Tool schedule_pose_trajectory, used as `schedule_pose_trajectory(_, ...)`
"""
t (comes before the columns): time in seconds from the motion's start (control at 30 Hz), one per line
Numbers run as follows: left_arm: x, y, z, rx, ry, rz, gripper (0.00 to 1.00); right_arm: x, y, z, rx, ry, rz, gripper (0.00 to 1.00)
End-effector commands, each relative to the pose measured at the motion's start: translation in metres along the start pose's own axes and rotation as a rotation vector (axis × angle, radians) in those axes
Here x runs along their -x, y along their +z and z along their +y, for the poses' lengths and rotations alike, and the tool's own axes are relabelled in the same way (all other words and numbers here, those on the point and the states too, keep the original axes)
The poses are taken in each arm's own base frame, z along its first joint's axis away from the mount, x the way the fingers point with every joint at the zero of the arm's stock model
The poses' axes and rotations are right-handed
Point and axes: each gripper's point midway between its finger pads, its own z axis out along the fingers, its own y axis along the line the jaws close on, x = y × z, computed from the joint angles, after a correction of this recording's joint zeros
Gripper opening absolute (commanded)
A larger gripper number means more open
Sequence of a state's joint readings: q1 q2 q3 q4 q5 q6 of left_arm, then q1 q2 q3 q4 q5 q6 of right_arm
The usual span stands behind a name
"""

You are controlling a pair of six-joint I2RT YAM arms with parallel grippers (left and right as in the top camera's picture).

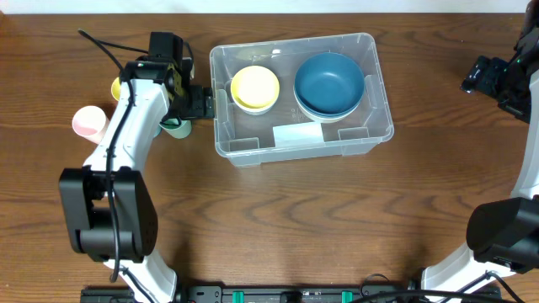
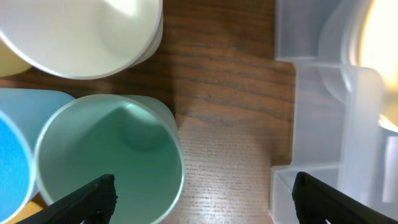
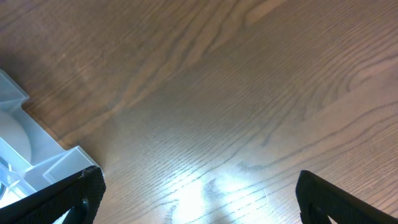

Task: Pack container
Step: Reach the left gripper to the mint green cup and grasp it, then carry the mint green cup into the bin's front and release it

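- Just left of the container [image 1: 244, 150], the left gripper [image 2: 202, 196] hangs wide open, empty.
- It should shift away from the container to straddle the mint cup [image 2: 112, 162].

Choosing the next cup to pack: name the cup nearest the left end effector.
The mint-green cup, upright and partly beneath the open left end effector. The white cup and the blue cup stand farther off.

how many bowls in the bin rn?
2 seen from overhead: a yellow bowl in the left half of the container and a blue bowl in the right half. A paler rim shows under each, so stacked bowls may be hidden.
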State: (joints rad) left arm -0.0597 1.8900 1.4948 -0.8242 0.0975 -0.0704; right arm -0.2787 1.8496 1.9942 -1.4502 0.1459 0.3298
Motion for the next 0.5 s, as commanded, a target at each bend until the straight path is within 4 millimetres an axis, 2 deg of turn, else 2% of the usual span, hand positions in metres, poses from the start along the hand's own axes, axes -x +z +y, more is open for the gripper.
schedule_pose_trajectory(0.0, 0.001, 0.013, 0.005, 0.021, 0.013, 0.024, 0.88, 0.0, 0.001, -0.001, -0.002, 0.017, 0.004, 0.99)
schedule_pose_trajectory(0.2, -0.008, 0.034, 0.007, 0.029, 0.01, 0.079, 0.74, 0.0, 0.001, -0.001, -0.002, 0.017, 0.004, 0.99)
schedule_pose_trajectory(0.27, -0.01, 0.039, 0.008, 0.03, 0.01, 0.092, 0.65, 0.0, 0.001, -0.001, -0.002, 0.017, 0.004, 0.99)
schedule_pose_trajectory(0.37, -0.012, 0.043, 0.008, 0.032, 0.009, 0.105, 0.43, 0.0, 0.001, -0.001, -0.002, 0.017, 0.004, 0.99)
schedule_pose_trajectory(0.47, -0.011, 0.042, 0.008, 0.032, 0.01, 0.101, 0.38, 0.0, 0.001, -0.001, -0.002, 0.017, 0.004, 0.99)
